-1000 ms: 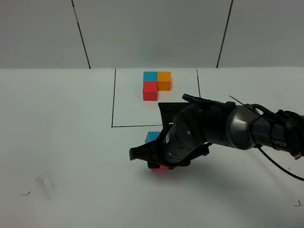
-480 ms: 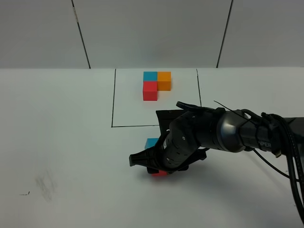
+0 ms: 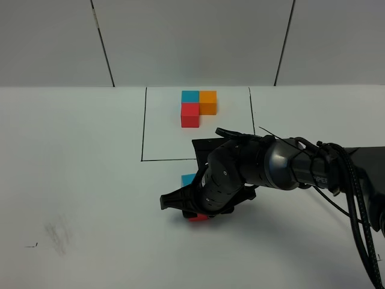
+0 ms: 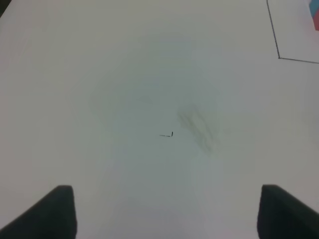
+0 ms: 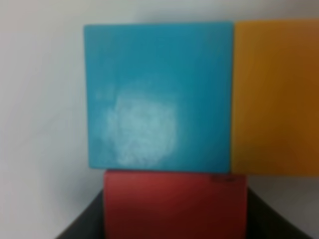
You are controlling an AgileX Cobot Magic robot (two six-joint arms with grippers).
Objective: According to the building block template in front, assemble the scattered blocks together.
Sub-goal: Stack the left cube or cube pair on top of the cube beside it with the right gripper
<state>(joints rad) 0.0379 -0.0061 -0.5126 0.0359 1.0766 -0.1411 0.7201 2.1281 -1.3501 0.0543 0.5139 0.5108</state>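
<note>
Right end effector (image 3: 191,212) is clamped onto the red block (image 5: 174,204), down low on the tabletop (image 3: 84,180) just outside the marked square. That red one sits touching the blue block (image 5: 158,97), and the orange block (image 5: 276,97) is snug beside the blue. The template L (image 3: 198,107) is up inside the square, well apart. Left end effector (image 4: 167,211) hangs spread wide over bare tabletop, holding nothing.

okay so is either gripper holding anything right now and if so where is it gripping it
The right gripper is shut on the red block, a finger on each of its two opposite sides, pressed up against the blue block. The left gripper is open over the bare table, holding nothing.
</note>
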